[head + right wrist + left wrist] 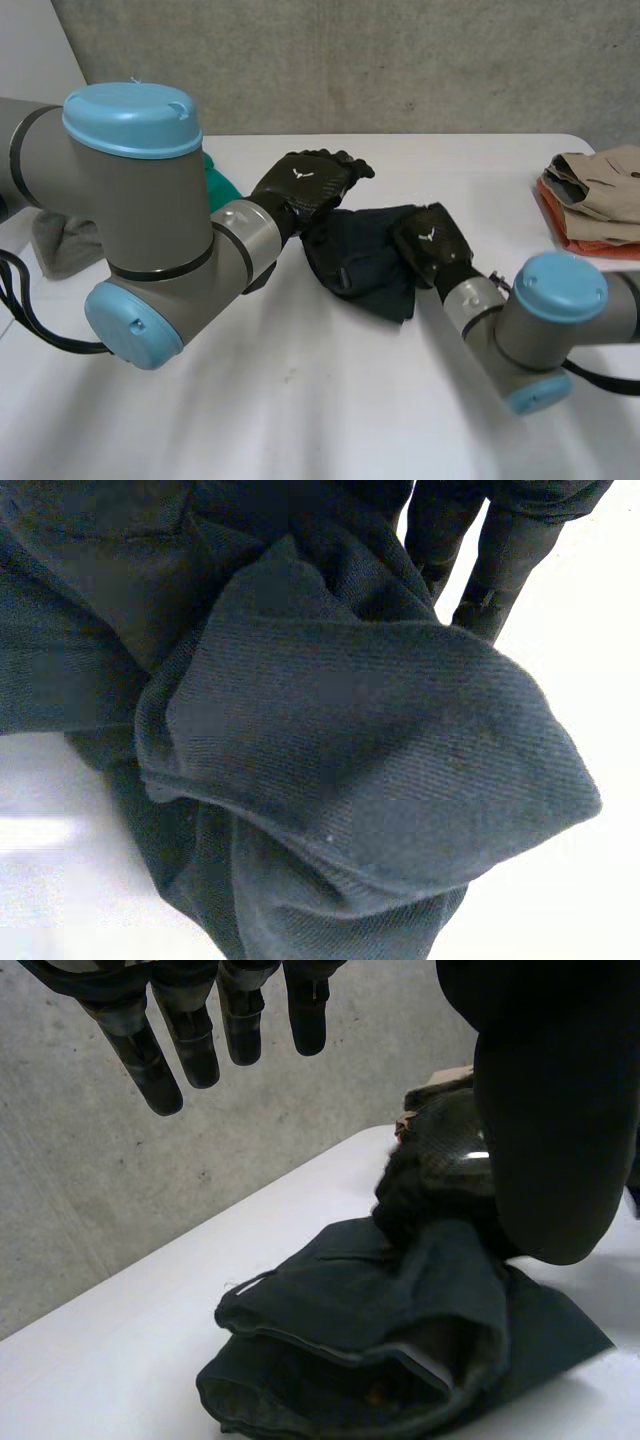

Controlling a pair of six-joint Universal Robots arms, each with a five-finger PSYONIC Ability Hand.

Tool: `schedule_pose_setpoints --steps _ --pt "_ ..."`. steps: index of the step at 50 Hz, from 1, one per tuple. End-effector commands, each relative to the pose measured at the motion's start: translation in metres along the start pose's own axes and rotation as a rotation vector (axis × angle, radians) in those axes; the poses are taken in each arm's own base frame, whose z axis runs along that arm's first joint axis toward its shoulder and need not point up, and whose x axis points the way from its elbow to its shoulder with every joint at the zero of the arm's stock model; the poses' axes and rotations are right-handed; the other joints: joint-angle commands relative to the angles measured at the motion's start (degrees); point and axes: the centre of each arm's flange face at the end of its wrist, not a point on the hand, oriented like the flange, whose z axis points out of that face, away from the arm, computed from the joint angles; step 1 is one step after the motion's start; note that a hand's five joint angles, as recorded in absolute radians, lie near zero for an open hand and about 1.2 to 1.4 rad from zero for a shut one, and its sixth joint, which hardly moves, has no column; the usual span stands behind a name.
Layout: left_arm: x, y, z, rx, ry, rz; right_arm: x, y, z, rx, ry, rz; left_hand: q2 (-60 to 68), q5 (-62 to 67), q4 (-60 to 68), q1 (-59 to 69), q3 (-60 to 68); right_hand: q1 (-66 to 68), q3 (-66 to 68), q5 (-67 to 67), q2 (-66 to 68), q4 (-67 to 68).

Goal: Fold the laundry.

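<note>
On the crumpled dark-navy cloth garment's (362, 262) right side rests my right hand (430, 243), grip untellable; my left hand (305, 185) hovers beside it, fingers straight

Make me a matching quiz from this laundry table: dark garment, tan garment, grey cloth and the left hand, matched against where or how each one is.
1 dark garment
2 tan garment
3 grey cloth
4 left hand

a at the far right, on an orange cloth
b open, holding nothing
c the right hand is on it
d partly hidden by the left arm

Pairs: 1c, 2a, 3d, 4b
</note>
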Motion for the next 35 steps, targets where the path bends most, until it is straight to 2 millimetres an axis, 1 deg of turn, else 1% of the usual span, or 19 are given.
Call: schedule_pose_setpoints --steps 1,3,4,7,8,11,12,15,16,19,20,23,24,27,28,31,32,35 --pt "0.003 -0.009 -0.002 0.029 0.009 0.008 0.051 -0.030 0.022 0.079 0.085 -0.018 0.3 -0.7 0.5 0.9 0.0 21.3 13.0 18.2 13.3 12.2" --pt "0.006 -0.014 -0.003 0.046 0.017 0.013 0.079 -0.038 0.024 0.109 0.141 -0.018 0.3 -0.7 0.5 0.9 0.0 21.3 13.0 18.2 13.3 12.2" --pt "0.007 -0.016 -0.003 0.056 0.019 0.015 0.105 -0.052 0.026 0.156 0.191 -0.010 0.3 -0.7 0.5 0.9 0.0 21.3 13.0 18.2 13.3 12.2" --pt "0.013 -0.026 -0.007 0.097 0.040 0.022 0.144 -0.070 0.026 0.223 0.254 0.017 0.4 -0.6 0.7 1.0 0.2 21.3 13.0 18.2 13.3 12.2" --pt "0.014 -0.031 -0.010 0.112 0.048 0.023 0.172 -0.075 0.024 0.256 0.303 0.039 0.4 -0.6 0.7 1.0 0.2 21.3 13.0 18.2 13.3 12.2" --pt "0.020 -0.042 -0.018 0.145 0.078 0.030 0.218 -0.077 0.020 0.305 0.382 0.058 0.4 -0.6 0.7 1.0 0.2 21.3 13.0 18.2 13.3 12.2" --pt "0.020 -0.043 -0.019 0.149 0.084 0.029 0.246 -0.074 0.015 0.335 0.429 0.069 0.4 -0.6 0.7 1.0 0.2 21.3 13.0 18.2 13.3 12.2" --pt "0.025 -0.044 -0.022 0.150 0.109 0.031 0.282 -0.066 0.009 0.376 0.473 0.081 0.4 -0.6 0.7 1.0 0.2 21.3 13.0 18.2 13.3 12.2" --pt "0.027 -0.043 -0.023 0.149 0.116 0.032 0.303 -0.055 0.006 0.390 0.487 0.087 0.4 -0.6 0.7 1.0 0.2 21.3 13.0 18.2 13.3 12.2" --pt "0.036 -0.042 -0.025 0.147 0.146 0.035 0.330 -0.028 0.000 0.379 0.499 0.092 0.4 -0.6 0.7 1.0 0.2 21.3 13.0 18.2 13.3 12.2" --pt "0.038 -0.041 -0.026 0.146 0.150 0.037 0.345 -0.008 -0.005 0.359 0.497 0.099 0.4 -0.6 0.7 1.0 0.2 21.3 13.0 18.2 13.3 12.2" --pt "0.041 -0.038 -0.027 0.137 0.159 0.036 0.359 0.020 -0.011 0.329 0.477 0.105 0.3 -0.7 0.5 0.9 0.0 21.3 13.0 18.2 13.3 12.2" --pt "0.041 -0.038 -0.027 0.136 0.161 0.036 0.362 0.042 -0.013 0.301 0.458 0.117 0.3 -0.7 0.5 0.9 0.0 21.3 13.0 18.2 13.3 12.2" --pt "0.044 -0.036 -0.028 0.131 0.176 0.037 0.366 0.075 -0.017 0.263 0.437 0.133 0.3 -0.7 0.5 0.9 0.0 21.3 13.0 18.2 13.3 12.2" --pt "0.044 -0.036 -0.028 0.130 0.178 0.037 0.368 0.096 -0.021 0.238 0.430 0.145 0.3 -0.7 0.5 0.9 0.0 21.3 13.0 18.2 13.3 12.2" --pt "0.049 -0.033 -0.029 0.124 0.195 0.037 0.369 0.122 -0.029 0.202 0.425 0.165 0.3 -0.7 0.5 0.9 0.0 21.3 13.0 18.2 13.3 12.2" --pt "0.050 -0.033 -0.029 0.124 0.197 0.038 0.371 0.136 -0.035 0.182 0.429 0.166 0.3 -0.7 0.5 0.9 0.0 21.3 13.0 18.2 13.3 12.2" --pt "0.052 -0.032 -0.029 0.128 0.203 0.041 0.373 0.150 -0.042 0.164 0.436 0.173 0.3 -0.7 0.5 0.9 0.0 21.3 13.0 18.2 13.3 12.2"
